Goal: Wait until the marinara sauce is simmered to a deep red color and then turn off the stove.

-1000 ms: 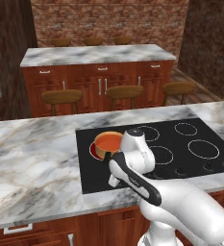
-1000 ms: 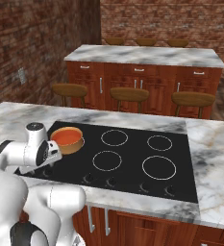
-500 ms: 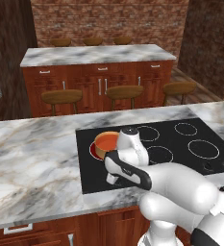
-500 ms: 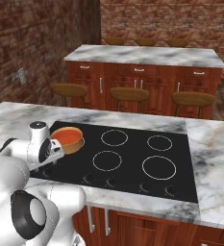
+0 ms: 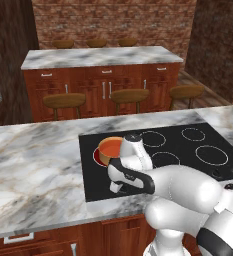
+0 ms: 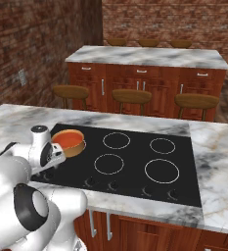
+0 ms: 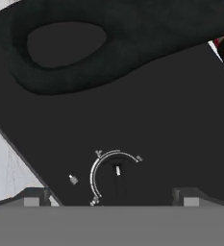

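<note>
Now the hand (image 7: 111, 199) hovers spread above a stove (image 6: 135, 166) knob (image 7: 116, 174); marinara sauce (image 6: 67, 138) shows orange-red.

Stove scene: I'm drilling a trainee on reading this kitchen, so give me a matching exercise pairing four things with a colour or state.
Things:
1. marinara sauce
2. stove
3. claw
4. stools

States:
A. black glass with white rings
B. open, over a knob
C. orange-red, in the tan pot
D. brown round seats beside the far counter

Pairs: 1-C, 2-A, 3-B, 4-D
</note>
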Robot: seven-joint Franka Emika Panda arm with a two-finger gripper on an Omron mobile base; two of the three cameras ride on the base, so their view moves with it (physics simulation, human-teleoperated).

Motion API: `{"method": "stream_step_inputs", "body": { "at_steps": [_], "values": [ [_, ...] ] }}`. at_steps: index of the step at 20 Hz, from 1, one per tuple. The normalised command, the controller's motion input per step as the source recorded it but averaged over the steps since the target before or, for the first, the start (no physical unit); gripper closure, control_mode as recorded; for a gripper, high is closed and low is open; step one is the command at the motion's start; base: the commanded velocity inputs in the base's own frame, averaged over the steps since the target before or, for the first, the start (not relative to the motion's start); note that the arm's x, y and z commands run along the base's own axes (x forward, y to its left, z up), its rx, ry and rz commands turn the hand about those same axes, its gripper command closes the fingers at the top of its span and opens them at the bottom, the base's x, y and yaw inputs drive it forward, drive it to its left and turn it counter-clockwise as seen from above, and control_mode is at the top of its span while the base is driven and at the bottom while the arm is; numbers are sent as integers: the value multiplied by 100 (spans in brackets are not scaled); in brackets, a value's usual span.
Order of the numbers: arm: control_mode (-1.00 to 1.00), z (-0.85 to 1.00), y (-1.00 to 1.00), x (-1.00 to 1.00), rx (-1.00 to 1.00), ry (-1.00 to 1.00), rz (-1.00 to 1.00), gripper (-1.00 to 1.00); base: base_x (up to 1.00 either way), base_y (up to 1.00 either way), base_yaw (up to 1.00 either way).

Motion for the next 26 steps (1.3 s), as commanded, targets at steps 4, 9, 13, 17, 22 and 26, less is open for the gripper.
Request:
{"method": "stream_step_inputs", "body": {
  "at_steps": [4, 9, 13, 17, 22, 26],
  "values": [
    [-100, -26, 0, 0, 0, -3, 0, -100, 0, 0, 0],
    [-100, -11, 0, 0, 0, -1, 0, -100, 0, 0, 0],
    [-100, -2, 0, 6, 0, 0, 0, -100, 0, 0, 0],
    [-100, -4, 0, 14, 0, 0, 0, -100, 0, 0, 0],
    [-100, -5, 0, 8, 0, 0, 0, -100, 0, 0, 0],
    [-100, -4, 0, 0, 0, 0, 0, -100, 0, 0, 0]
  ]
}}
